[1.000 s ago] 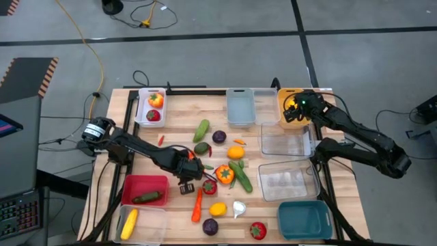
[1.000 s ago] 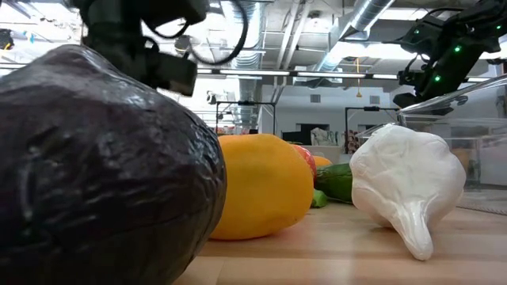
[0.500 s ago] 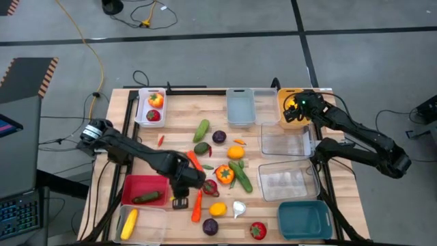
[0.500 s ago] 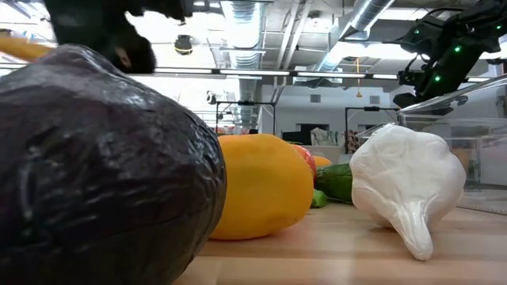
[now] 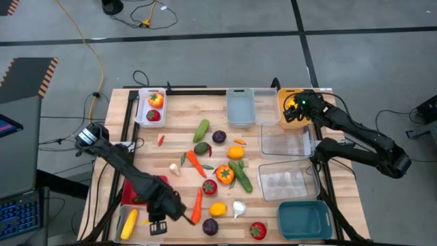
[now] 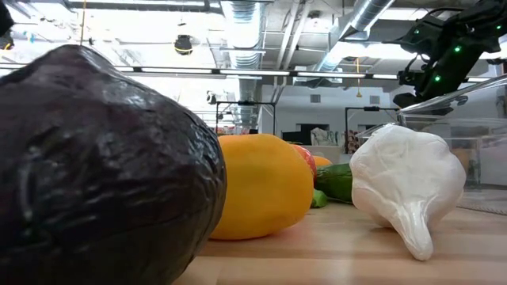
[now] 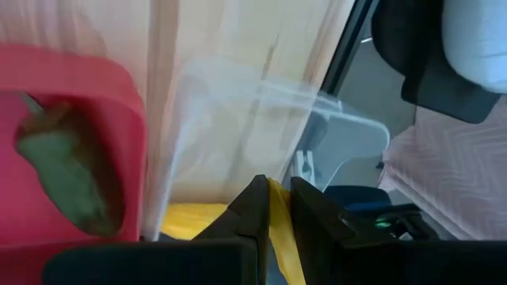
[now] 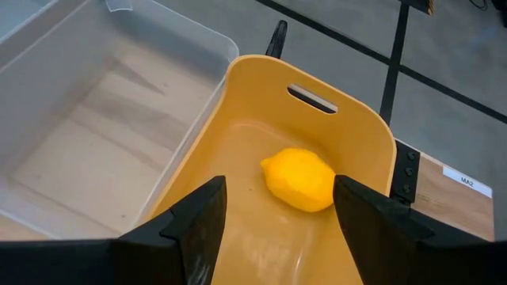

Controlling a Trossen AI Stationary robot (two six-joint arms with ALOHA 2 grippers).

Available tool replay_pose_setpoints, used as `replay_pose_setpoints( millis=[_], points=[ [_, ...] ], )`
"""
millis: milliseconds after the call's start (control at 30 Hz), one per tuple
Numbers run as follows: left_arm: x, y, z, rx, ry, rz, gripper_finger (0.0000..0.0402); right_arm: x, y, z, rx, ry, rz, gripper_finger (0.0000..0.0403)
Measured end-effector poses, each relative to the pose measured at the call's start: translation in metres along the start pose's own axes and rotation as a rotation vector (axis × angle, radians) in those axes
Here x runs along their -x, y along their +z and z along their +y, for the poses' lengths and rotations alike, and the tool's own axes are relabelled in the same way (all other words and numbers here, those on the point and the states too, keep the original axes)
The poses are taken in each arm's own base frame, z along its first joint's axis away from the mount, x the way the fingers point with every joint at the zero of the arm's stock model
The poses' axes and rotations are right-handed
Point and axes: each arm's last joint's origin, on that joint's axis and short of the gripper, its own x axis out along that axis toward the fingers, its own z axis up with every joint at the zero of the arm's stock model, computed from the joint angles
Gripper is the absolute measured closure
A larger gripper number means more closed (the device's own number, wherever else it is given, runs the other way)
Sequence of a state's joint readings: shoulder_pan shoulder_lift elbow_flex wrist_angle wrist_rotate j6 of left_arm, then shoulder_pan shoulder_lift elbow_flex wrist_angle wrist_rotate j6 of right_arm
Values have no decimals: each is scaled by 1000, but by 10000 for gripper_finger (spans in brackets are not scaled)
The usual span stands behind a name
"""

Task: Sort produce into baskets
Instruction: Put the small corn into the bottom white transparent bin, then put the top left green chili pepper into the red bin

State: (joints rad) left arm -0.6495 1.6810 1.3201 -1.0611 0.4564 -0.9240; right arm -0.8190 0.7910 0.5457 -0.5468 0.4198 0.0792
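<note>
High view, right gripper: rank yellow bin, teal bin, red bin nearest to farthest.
From the right gripper:
1. Yellow bin, directly beneath it at the table's far right corner.
2. Teal bin, near right corner.
3. Red bin, across the table on the left side.

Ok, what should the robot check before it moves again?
1. Left gripper over the clear bin with the corn: ok.
2. Left gripper shut on something yellow: ok; what it is, cannot tell.
3. Right gripper open, empty: ok.
4. Lemon inside the orange-yellow basket: ok.
5. Dark green pepper in the red basket: ok.
6. All produce sorted: not ok, carrots and others lie loose.
</note>
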Motion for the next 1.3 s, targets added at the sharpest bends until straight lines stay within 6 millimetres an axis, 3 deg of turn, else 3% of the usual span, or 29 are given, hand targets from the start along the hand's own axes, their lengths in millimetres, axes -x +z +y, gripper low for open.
replay_pose_setpoints(
  millis=[267,667,867,1000,1300],
  points=[
    [-7,-11,-7,79,42,-20,354,0,0,0,0,0,0,142],
    [-6,-9,-5,97,44,-31,230,0,0,0,0,0,0,142],
    [7,14,9,162,13,-66,205,0,0,0,0,0,0,142],
    [19,31,25,116,13,-112,206,0,0,0,0,0,0,142],
    [50,72,74,148,152,-326,207,0,0,0,0,0,0,142]
  ],
)
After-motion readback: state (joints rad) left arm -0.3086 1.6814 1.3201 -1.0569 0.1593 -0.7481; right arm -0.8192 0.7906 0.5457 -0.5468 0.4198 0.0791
